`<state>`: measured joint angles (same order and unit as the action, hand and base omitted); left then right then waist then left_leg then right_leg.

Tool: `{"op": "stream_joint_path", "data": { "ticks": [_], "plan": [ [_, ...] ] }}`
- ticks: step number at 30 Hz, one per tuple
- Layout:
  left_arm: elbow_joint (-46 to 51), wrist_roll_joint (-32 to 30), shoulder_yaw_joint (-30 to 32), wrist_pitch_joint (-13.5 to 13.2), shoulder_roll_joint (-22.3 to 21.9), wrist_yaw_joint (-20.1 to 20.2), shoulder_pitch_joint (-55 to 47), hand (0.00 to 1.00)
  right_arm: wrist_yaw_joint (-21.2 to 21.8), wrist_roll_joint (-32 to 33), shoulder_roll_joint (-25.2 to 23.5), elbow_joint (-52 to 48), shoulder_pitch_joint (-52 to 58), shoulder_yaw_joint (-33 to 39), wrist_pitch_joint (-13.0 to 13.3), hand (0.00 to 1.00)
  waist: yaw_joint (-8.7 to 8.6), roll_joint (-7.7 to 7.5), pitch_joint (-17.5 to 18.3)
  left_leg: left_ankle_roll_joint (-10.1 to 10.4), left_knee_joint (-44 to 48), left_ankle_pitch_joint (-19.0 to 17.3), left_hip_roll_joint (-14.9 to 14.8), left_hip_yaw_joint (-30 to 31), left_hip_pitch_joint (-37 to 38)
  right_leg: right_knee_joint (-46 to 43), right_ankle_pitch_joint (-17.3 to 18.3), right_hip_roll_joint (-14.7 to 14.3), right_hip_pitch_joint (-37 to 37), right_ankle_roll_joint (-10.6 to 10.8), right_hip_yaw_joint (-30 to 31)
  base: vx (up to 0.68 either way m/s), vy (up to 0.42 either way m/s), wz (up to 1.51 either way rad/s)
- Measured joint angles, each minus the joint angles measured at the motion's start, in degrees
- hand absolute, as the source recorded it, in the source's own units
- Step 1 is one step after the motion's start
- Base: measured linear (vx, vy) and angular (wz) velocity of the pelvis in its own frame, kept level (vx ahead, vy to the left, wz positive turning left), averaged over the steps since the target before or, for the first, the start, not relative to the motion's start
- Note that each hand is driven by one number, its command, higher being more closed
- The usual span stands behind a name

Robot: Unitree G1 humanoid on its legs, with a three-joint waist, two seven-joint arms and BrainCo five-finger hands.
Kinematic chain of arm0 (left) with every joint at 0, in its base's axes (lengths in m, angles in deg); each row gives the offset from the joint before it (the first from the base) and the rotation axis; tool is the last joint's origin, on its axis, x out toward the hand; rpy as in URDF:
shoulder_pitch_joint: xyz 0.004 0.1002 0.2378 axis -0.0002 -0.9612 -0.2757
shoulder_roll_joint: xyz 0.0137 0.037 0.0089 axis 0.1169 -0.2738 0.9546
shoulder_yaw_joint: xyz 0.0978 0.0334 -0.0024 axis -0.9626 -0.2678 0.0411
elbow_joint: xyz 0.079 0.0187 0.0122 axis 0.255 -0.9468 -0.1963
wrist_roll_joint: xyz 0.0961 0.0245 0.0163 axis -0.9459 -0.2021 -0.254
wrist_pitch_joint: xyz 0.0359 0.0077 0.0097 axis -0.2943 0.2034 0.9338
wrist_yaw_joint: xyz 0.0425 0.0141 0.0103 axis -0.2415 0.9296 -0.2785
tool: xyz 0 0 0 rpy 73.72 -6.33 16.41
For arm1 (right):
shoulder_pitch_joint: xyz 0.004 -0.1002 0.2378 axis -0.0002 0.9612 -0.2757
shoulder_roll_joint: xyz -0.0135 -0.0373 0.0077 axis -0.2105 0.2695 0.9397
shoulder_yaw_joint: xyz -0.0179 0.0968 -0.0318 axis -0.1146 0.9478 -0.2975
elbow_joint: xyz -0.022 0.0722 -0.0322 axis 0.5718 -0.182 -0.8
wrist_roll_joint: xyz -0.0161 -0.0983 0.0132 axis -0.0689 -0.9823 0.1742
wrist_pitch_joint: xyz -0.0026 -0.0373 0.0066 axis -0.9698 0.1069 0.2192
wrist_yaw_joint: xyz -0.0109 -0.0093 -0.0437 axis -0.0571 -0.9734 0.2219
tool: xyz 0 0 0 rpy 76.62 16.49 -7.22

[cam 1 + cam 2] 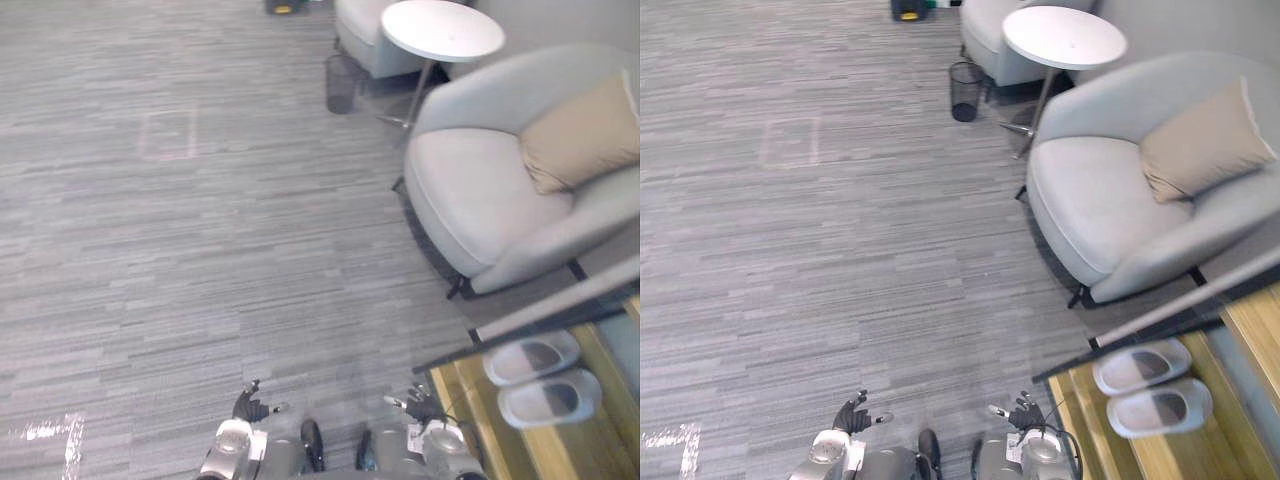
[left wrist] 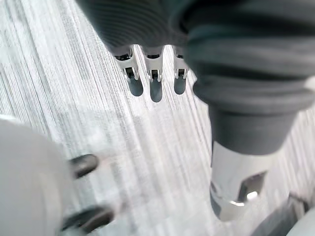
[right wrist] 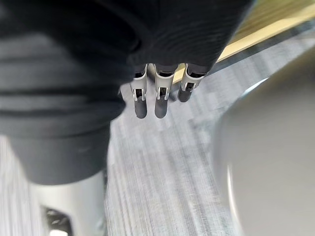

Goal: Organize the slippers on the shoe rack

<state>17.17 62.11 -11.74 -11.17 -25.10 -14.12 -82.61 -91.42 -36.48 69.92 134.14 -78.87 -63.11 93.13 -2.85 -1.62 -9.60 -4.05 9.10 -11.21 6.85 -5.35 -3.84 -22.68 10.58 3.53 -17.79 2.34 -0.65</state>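
Two pale grey slippers (image 1: 530, 357) (image 1: 548, 397) lie side by side on the wooden shelf of the shoe rack (image 1: 562, 450) at the lower right, under its dark metal rail. My left hand (image 1: 250, 405) hangs low over the carpet near the bottom edge. My right hand (image 1: 418, 407) hangs beside it, just left of the rack's corner and apart from the slippers. In the left wrist view the fingers (image 2: 155, 88) point straight down at bare carpet. Straight as well are the right hand's fingers (image 3: 160, 101), with the rack's wooden edge past them. Neither hand holds anything.
A grey armchair (image 1: 480, 200) with a beige cushion (image 1: 580, 135) stands right behind the rack. Farther back are a round white side table (image 1: 442, 28), a black mesh bin (image 1: 964, 90) and another grey chair (image 1: 365, 35). Open grey carpet spreads to the left.
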Motion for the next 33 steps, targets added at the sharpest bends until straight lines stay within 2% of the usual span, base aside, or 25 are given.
{"op": "stream_joint_path", "data": {
  "ticks": [1, 2, 3, 5, 6, 7, 8, 9, 11, 12, 13, 14, 16, 17, 19, 20, 21, 23, 24, 26, 28, 30, 31, 32, 33],
  "plan": [
    [-0.33, 0.03, 0.55, 0.04, -0.72, 0.00, -0.23, 0.00, 0.17, -0.01, 0.38, 0.10, 0.47, 0.06, -0.07, 0.00, -0.08, 0.42, 0.42, 0.80, 0.73, -0.54, -0.41, 1.49, 0.96, 0.99, -1.50, -0.18, 1.23, -0.85, -0.81, 0.50, -0.162, 0.89],
    [-0.31, 0.12, 1.91, -0.05, -1.38, -0.02, -1.15, 0.00, 0.31, -0.06, 0.56, 0.09, 0.41, 0.15, -0.08, 0.00, 0.78, 1.36, 0.86, 1.36, 2.56, -0.84, -1.57, 1.38, 0.40, 3.84, -1.83, -0.58, 3.47, -1.33, -2.62, 0.46, -0.132, 0.54],
    [-0.30, 0.16, 2.80, -0.03, -1.68, -0.04, -1.59, 0.00, 0.37, -0.09, 0.25, 0.09, 0.16, 0.13, -0.06, 0.00, 1.06, 1.47, 0.89, 2.17, 4.45, -1.09, -1.93, 0.92, -0.48, 4.79, -1.87, -0.59, 4.26, -1.42, -3.24, 0.44, -0.110, 0.43],
    [0.27, 0.26, 5.51, 0.06, -2.85, -0.08, -1.94, 0.00, 0.45, -0.18, -0.09, -0.05, -0.02, 0.15, -0.12, 0.00, 1.05, 1.75, 0.64, 5.13, 17.63, -2.37, -3.74, -1.98, -4.67, 8.03, -1.62, -0.62, 8.68, -1.98, -4.84, 0.34, -0.082, 0.47],
    [1.86, 0.46, 7.37, 0.06, -3.63, -0.08, -2.31, 0.00, 0.36, -0.15, -0.27, -0.37, 0.54, -0.14, -0.16, 0.00, 1.51, 1.91, 0.34, 7.30, 29.66, -1.97, -6.97, -6.40, -8.24, 10.13, -1.32, -0.83, 12.81, -2.47, -5.69, 0.37, -0.040, 0.31],
    [3.14, 0.80, 7.89, -0.02, -3.82, -0.12, -2.63, 0.00, 0.32, -0.15, -0.44, -1.47, 1.14, -0.74, -0.22, 0.00, 2.68, 1.90, 0.12, 6.41, 38.40, -2.78, -11.98, -11.63, -10.43, 11.33, -0.76, -1.23, 16.05, -3.33, -5.90, 0.45, -0.017, 0.13],
    [3.94, 1.10, 8.04, -0.03, -3.85, -0.08, -2.61, 0.00, 0.33, -0.15, -0.48, -2.27, 1.41, -1.53, -0.18, 0.00, 3.16, 1.77, 0.05, 5.55, 42.32, -3.46, -16.04, -14.61, -11.83, 12.23, -0.45, -1.23, 18.12, -3.42, -6.26, 0.37, 0.011, 0.06],
    [4.69, 1.28, 8.26, -0.04, -3.86, -0.07, -2.49, 0.00, 0.32, -0.13, -0.40, -2.40, 1.13, -2.14, -0.11, 0.00, 3.23, 1.46, 0.02, 5.69, 43.23, -3.78, -19.93, -16.51, -14.07, 13.39, -0.30, -0.86, 19.92, -3.19, -7.02, 0.34, 0.054, 0.18],
    [4.91, 1.36, 8.30, -0.12, -3.88, -0.04, -1.50, 0.00, 0.21, 0.00, -0.22, -2.68, 0.42, -1.86, -0.11, 0.00, 3.23, 1.53, -0.12, 6.19, 36.99, -3.86, -23.20, -18.11, -18.02, 15.38, 0.92, 0.78, 22.74, -1.26, -8.59, 0.28, 0.118, 0.32],
    [4.85, 1.35, 8.25, -0.11, -3.92, -0.02, -1.35, 0.00, 0.21, 0.02, -0.07, -2.66, 0.44, -1.86, -0.12, 0.00, 3.23, 1.81, -0.13, 5.71, 30.50, -2.20, -23.22, -18.13, -18.63, 15.79, 1.66, 1.53, 23.80, -0.08, -9.53, 0.32, 0.226, 0.44],
    [4.65, 1.36, 8.19, -0.11, -4.27, -0.03, -1.58, 0.00, 0.24, 0.02, 0.50, -2.87, 0.81, -1.89, -0.11, 0.00, 3.23, 3.68, 0.69, 5.87, 18.72, 3.86, -22.86, -17.23, -18.97, 15.96, 3.01, 0.86, 24.74, 1.86, -10.34, 0.41, 0.303, 0.69],
    [3.59, 1.32, 8.11, 0.02, -3.65, -0.05, -0.23, 0.00, 0.14, 0.06, 0.17, -2.15, 0.65, -1.72, -0.41, 0.00, 3.19, 1.89, 0.74, 5.16, 17.20, 4.29, -19.61, -16.91, -18.62, 16.14, 3.75, 3.43, 24.95, 2.93, -10.84, 0.36, 0.263, 0.83],
    [3.78, 1.32, 8.23, -0.04, -2.19, -0.27, 0.46, 0.00, 0.32, 0.02, -0.75, -1.98, -0.12, -1.96, -0.50, 0.00, 3.61, 0.66, 0.64, 4.12, 11.67, 6.24, -15.08, -15.72, -18.05, 18.63, 1.06, 3.64, 24.12, 2.25, -10.10, 0.29, 0.180, 0.77],
    [3.67, 1.32, 8.23, -0.01, -1.66, -0.27, 0.38, 0.00, 0.31, 0.01, -0.77, -1.92, -0.86, -1.94, -0.51, 0.00, 3.86, 0.50, 0.60, 3.87, 11.64, 6.08, -14.36, -15.58, -18.05, 19.24, 0.36, 3.71, 24.66, 2.20, -11.13, 0.26, 0.116, 0.46],
    [2.33, 1.30, 8.27, 0.08, -0.25, -0.30, -0.26, 0.00, 0.32, -0.09, -0.76, -1.85, -2.86, -1.94, -0.22, 0.00, 4.23, 0.36, 0.57, 2.09, 13.28, 4.68, -13.37, -15.84, -17.06, 20.15, -2.79, 4.71, 27.11, 5.45, -10.89, 0.28, 0.133, 0.21],
    [1.93, 1.29, 8.39, 0.08, 0.11, -0.32, -0.64, 0.00, 0.36, -0.21, -0.74, -1.82, -2.87, -1.94, -0.05, 0.00, 4.35, 0.49, 0.64, 2.07, 13.11, 3.67, -13.05, -15.94, -15.87, 18.20, -3.18, 4.75, 26.90, 5.93, -10.59, 0.32, 0.208, 0.04],
    [1.68, 1.30, 8.55, 0.08, -0.15, -0.30, -1.24, 0.00, 0.37, -0.41, -0.51, -1.49, -2.85, -1.92, 0.04, 0.00, 4.41, 1.09, 0.82, 3.32, 11.44, 1.64, -13.12, -15.62, -13.27, 9.83, -2.96, 4.88, 24.40, 6.17, -9.69, 0.30, 0.213, -0.02],
    [1.18, 1.28, 7.75, 0.14, -0.22, -0.22, -2.36, 0.00, 0.43, -0.56, -0.42, -1.18, -1.73, -1.89, 0.01, 0.00, 3.85, 0.05, 0.94, 3.98, 6.98, 0.53, -11.06, -14.39, -8.80, -10.66, -4.53, 8.19, 16.29, 8.38, -8.73, 0.25, 0.154, 0.27],
    [0.85, 1.21, 6.76, 0.22, -0.21, -0.21, -2.57, 0.00, 0.54, -0.55, -0.57, -1.19, -0.79, -1.91, -0.07, 0.00, 2.92, -0.58, 0.96, 3.84, 4.82, 0.20, -9.28, -13.30, -6.33, -22.40, -3.70, 9.53, 11.14, 8.41, -6.72, 0.31, 0.076, 0.61],
    [0.76, 1.21, 6.61, 0.24, -0.22, -0.33, -2.55, 0.00, 0.72, -0.54, -0.68, -1.18, 0.84, -1.95, -0.36, 0.00, 2.54, -1.17, 0.96, 3.43, 2.40, -0.33, -8.36, -12.27, -1.78, -30.82, 0.73, 8.47, 5.13, 5.11, -5.81, 0.36, 0.029, 0.43],
    [0.77, 1.22, 6.76, 0.23, -0.40, -0.33, -2.36, 0.00, 0.77, -0.54, -0.36, -1.65, 0.79, -1.98, -0.24, 0.00, 1.76, -0.52, 0.74, 3.02, 0.74, -1.64, -8.78, -10.88, 2.55, -27.74, 4.60, 5.37, 0.14, 1.40, -7.74, 0.39, -0.032, 0.29],
    [0.76, 1.19, 6.79, 0.11, -1.03, -0.33, -0.95, 0.00, 0.76, -0.51, -0.11, -2.15, 0.57, -1.89, 0.22, 0.00, 0.97, 0.05, 0.48, 4.44, 0.32, -3.59, -10.23, -8.63, 4.88, -15.03, 4.56, 1.37, -3.97, 0.39, -8.77, 0.41, -0.113, 0.58],
    [0.73, 1.19, 6.77, 0.08, -1.41, -0.32, -0.47, 0.00, 0.76, -0.51, 0.02, -2.11, 0.45, -1.91, 0.24, 0.00, 0.42, 0.05, 0.46, 5.15, -0.82, -4.01, -10.50, -7.47, 6.19, -5.85, 1.78, 0.29, -5.04, 0.61, -8.26, 0.56, -0.202, 0.80],
    [0.59, 1.14, 6.76, 0.08, -1.60, -0.26, -0.23, 0.00, 0.75, -0.50, 0.10, -1.95, 0.59, -1.89, 0.20, 0.00, -0.18, -0.29, 0.43, 5.98, -2.58, -4.48, -10.21, -6.17, 8.27, 5.59, -3.84, 0.14, -4.68, 1.01, -7.40, 0.51, -0.197, 0.73],
    [0.30, 1.14, 6.73, 0.08, -1.89, -0.24, -0.22, 0.00, 0.76, -0.50, 0.30, -1.80, 0.65, -1.86, 0.17, 0.00, -0.54, -0.24, 0.25, 6.91, -3.74, -5.06, -10.25, -5.09, 10.03, 9.32, -10.96, 0.09, -3.98, 1.31, -6.73, 0.60, -0.225, 0.56]
  ]
}}
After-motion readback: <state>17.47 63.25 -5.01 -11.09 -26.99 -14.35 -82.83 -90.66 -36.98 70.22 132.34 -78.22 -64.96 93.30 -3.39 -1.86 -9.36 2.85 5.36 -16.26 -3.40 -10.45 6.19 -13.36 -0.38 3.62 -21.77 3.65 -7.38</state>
